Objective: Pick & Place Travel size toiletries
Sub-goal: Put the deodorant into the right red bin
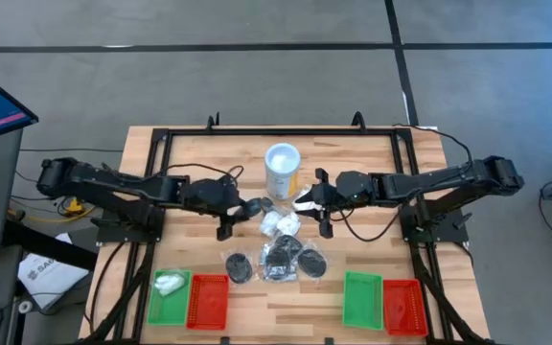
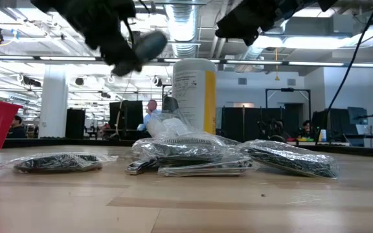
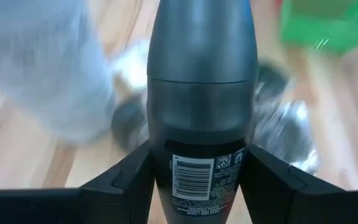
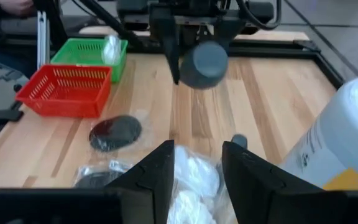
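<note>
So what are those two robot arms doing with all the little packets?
They are sorting small toiletries into trays. The left gripper is shut on a dark grey bottle, held up above the table. The right gripper hangs open over a white packet in the pile beside the white tub. One white packet already lies in the left green tray.

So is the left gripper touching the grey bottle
Touching. The left wrist view shows the left gripper with both fingers pressed against the grey bottle sides.
</note>
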